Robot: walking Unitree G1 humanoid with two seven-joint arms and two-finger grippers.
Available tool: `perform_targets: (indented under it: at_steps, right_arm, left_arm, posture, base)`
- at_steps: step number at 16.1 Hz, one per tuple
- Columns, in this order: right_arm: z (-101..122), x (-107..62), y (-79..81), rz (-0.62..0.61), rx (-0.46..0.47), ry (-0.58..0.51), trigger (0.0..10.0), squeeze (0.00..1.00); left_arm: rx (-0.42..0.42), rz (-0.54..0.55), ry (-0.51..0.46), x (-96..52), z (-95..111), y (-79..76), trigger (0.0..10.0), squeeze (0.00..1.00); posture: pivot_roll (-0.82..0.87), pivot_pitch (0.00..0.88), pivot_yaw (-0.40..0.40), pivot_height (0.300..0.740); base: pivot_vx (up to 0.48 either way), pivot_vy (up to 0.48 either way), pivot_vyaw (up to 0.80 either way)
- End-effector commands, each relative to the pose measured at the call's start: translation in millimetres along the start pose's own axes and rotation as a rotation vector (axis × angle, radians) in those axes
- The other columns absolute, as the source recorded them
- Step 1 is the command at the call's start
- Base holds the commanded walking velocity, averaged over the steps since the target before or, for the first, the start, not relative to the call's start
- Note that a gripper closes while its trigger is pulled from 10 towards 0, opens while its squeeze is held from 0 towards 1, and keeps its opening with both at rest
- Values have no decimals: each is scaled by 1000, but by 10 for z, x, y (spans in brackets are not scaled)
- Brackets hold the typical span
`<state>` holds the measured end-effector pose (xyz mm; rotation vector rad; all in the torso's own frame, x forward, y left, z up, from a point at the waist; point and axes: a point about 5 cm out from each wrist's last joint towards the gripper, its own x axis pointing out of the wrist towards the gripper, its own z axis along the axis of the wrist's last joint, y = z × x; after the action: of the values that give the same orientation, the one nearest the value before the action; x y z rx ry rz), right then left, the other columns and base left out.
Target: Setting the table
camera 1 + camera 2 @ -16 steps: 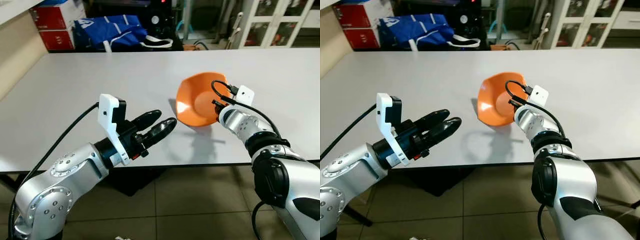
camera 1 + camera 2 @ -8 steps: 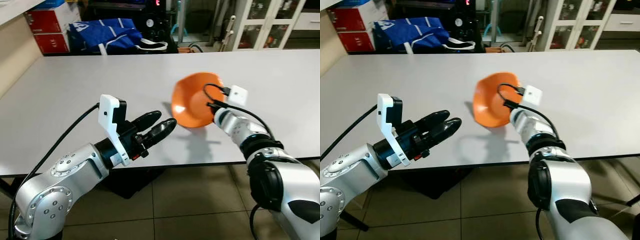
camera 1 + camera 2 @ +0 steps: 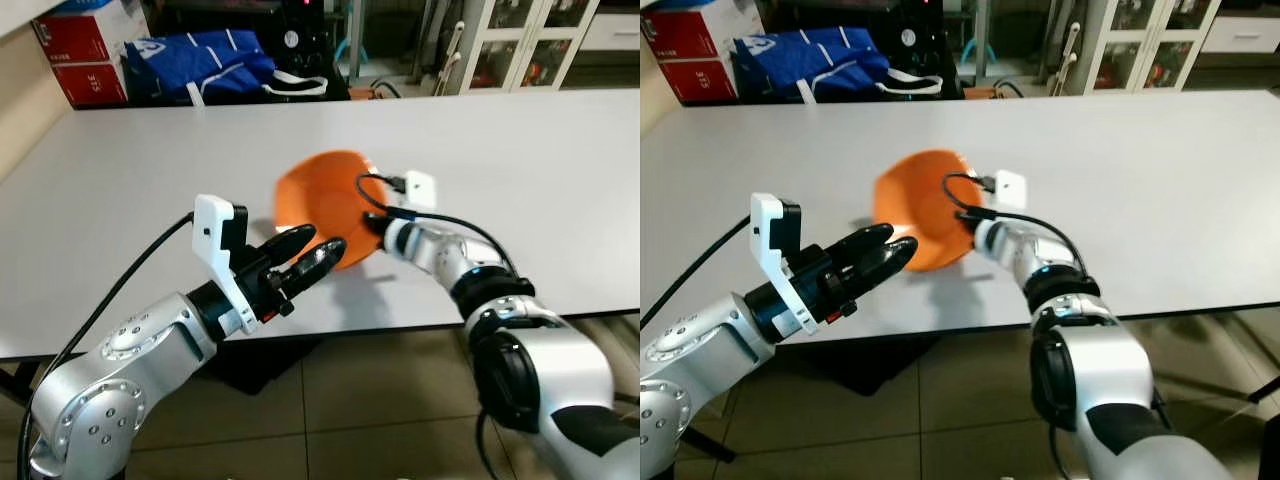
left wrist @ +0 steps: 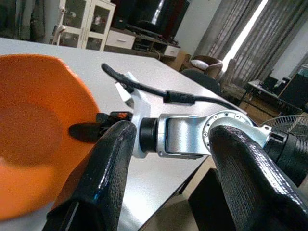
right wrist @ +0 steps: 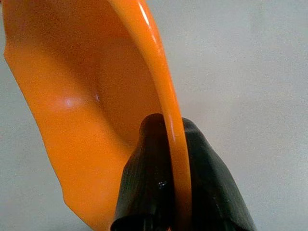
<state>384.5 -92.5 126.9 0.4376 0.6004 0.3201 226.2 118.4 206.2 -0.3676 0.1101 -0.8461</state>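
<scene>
Right end effector (image 5: pixel 166 192) is clamped on the rim of the orange bowl (image 3: pixel 318 200), one black finger inside the wall and one outside, as the right wrist view shows up close. From the head views its fingers are mostly hidden behind the bowl and the white camera mount. The bowl is tipped on edge, its hollow facing up and back toward the robot, over the near part of the white counter (image 3: pixel 150 160); whether its lower edge touches the surface cannot be told.

Left end effector (image 3: pixel 305 258) hovers just beside the bowl with its two fingers (image 4: pixel 103 178) apart, their tips overlapping the bowl's lower edge in the left eye view.

Beyond the counter's far edge lie a blue bag (image 3: pixel 195 62) and red boxes (image 3: pixel 80 52), cut off by the frame.
</scene>
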Motion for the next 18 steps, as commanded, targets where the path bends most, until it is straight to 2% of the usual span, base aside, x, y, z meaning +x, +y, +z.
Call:
perform_targets:
  at_steps: [1,2,3,6,8,11,14,18]
  right_arm:
    - [246,-50,147,75,35,-78,0,0]
    - [310,-71,192,105,30,-107,0,0]
    - [436,-120,240,137,-7,-184,0,0]
    - [657,-247,269,194,16,-247,0,0]
    - [795,-331,229,202,128,-266,0,0]
    - [830,-345,164,163,236,-281,0,0]
    - [881,-352,122,110,274,-313,0,0]
    - [683,-248,-69,-43,324,-258,0,0]
  left_arm:
    - [17,28,-2,-22,21,28,10000,0]
    - [24,40,0,-29,10,47,10000,0]
    - [27,59,1,-41,-6,71,10000,0]
    - [25,82,4,-57,-21,122,10000,0]
    - [18,94,2,-70,-16,151,10000,0]
    - [9,86,5,-64,-34,132,10000,0]
    - [5,80,6,-51,-37,127,10000,0]
    - [-11,72,12,-48,-58,97,10000,0]
  posture:
    - [-80,0,49,740]
    - [-82,0,52,740]
    - [-82,0,53,740]
    - [-82,0,56,740]
    - [-84,0,59,740]
    - [-86,0,64,740]
    - [-87,0,67,740]
    - [-79,0,68,740]
  base:
    - [0,0,0]
    - [0,0,0]
    - [0,0,0]
    - [0,0,0]
    - [0,0,0]
    - [0,0,0]
    - [0,0,0]
    - [0,0,0]
